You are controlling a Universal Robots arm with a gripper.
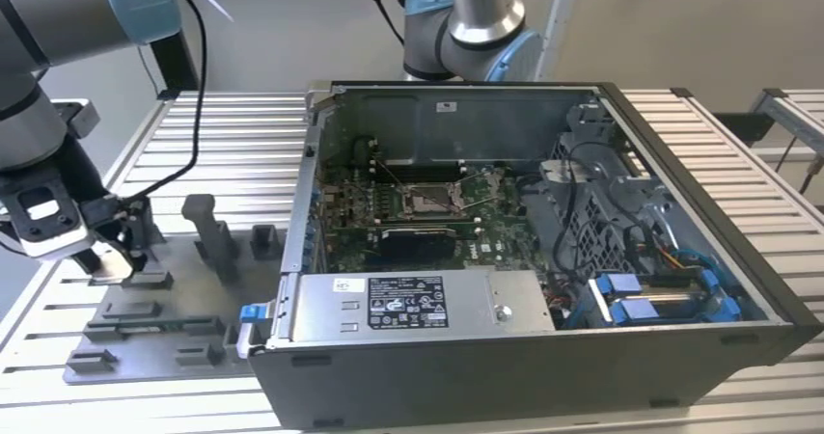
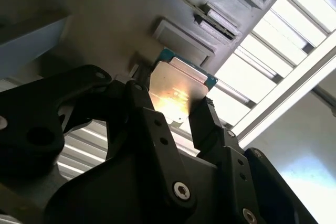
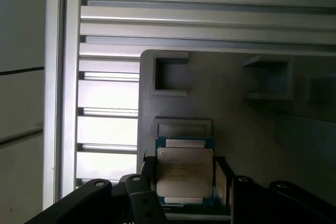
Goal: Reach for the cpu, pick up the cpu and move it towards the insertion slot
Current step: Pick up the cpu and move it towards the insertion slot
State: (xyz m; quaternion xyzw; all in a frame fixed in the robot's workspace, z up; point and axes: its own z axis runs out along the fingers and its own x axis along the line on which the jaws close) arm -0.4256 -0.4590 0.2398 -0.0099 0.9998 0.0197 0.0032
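The cpu (image 2: 178,85) is a flat square chip with a silvery top and a thin greenish edge. It sits between the two black fingers of my gripper (image 2: 173,106), which press on two opposite sides of it. In the first wrist view the cpu (image 3: 185,171) is just over the grey fixture plate (image 3: 231,108), beside a shallow rectangular pocket. In the exterior view my gripper (image 1: 110,260) is low over that plate at the exterior view's left. The insertion slot (image 1: 425,198), a socket with a shiny frame, lies on the motherboard inside the open computer case, well off toward the exterior view's right.
The grey fixture plate (image 1: 168,338) carries upright blocks (image 1: 212,236) close to my gripper. The case wall (image 1: 309,193) stands between the plate and the motherboard. A power supply (image 1: 412,304) fills the case's front, with cables and blue drive bays (image 1: 657,299) on the exterior view's right. A second arm (image 1: 464,29) stands behind the case.
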